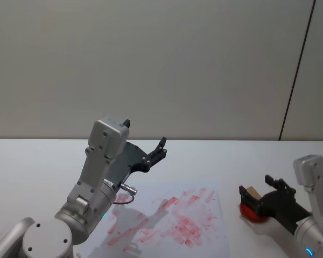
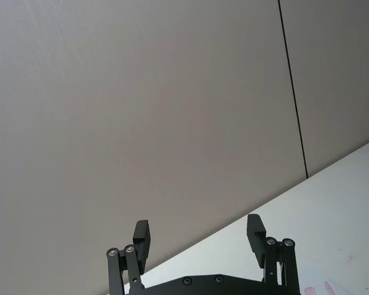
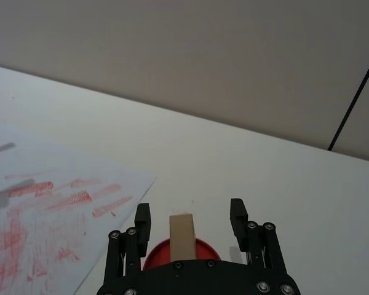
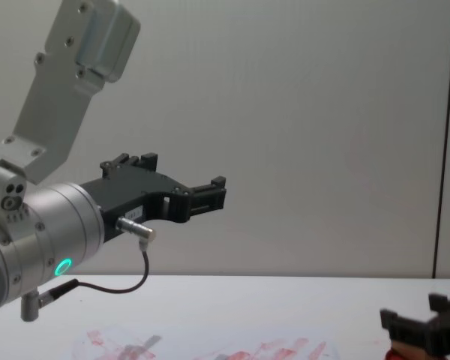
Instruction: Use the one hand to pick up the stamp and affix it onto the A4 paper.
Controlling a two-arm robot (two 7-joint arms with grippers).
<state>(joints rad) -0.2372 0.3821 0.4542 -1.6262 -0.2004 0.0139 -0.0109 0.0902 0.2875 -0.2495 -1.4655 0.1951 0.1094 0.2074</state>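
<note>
The hand (image 3: 190, 218) is spread wide around the upright stamp (image 3: 182, 236), fingers (image 3: 142, 220) clear of it. The stamp stands on the red pad (image 1: 250, 210), at 3 o'clock from the paper (image 1: 175, 223). The left gripper (image 1: 145, 145) hangs raised, open.

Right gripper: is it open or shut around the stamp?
Open. The right gripper has a finger on each side of the stamp, with a gap showing either side.

Counted: two hands (image 1: 147, 145) (image 1: 255, 192), one wooden stamp (image 1: 252, 191), one red ink pad (image 1: 248, 212), one ink-smeared A4 paper (image 1: 172, 223).
</note>
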